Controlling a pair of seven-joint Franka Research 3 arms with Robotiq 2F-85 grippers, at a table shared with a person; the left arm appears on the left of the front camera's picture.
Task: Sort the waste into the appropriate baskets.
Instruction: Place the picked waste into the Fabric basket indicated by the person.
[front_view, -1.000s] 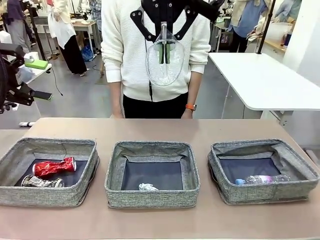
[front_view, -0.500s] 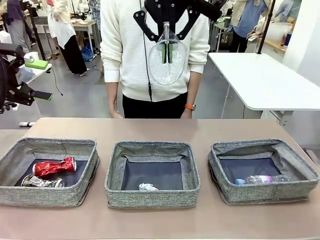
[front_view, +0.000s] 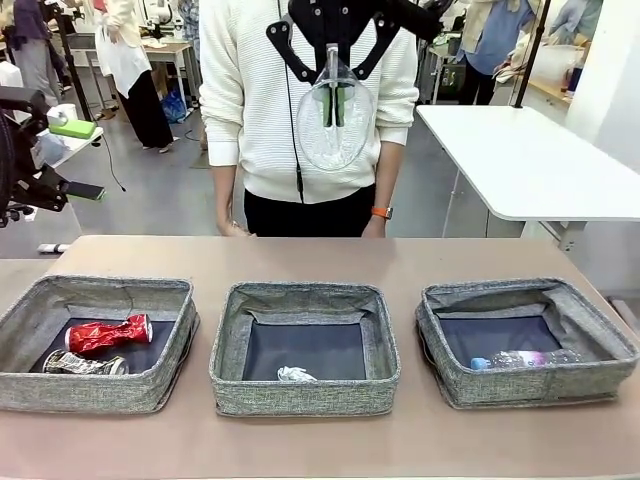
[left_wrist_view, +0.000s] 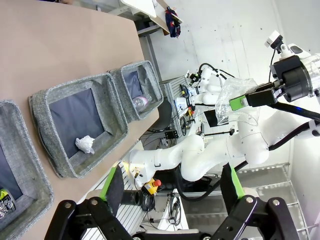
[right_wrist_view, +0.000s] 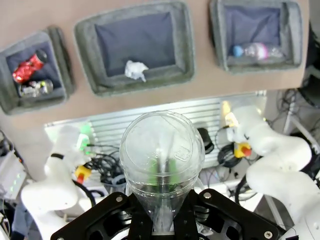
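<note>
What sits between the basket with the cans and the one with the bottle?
A third basket, holding only a crumpled white paper wad. The front view shows it midway along the row.

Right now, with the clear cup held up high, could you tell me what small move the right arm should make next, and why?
Probably carry the clear plastic cup toward the right basket. The right gripper is shut on the cup, high above the table's middle, in front of the person. That basket already holds the plastic bottle, the left basket holds the cans, and the middle basket the paper wad.
</note>
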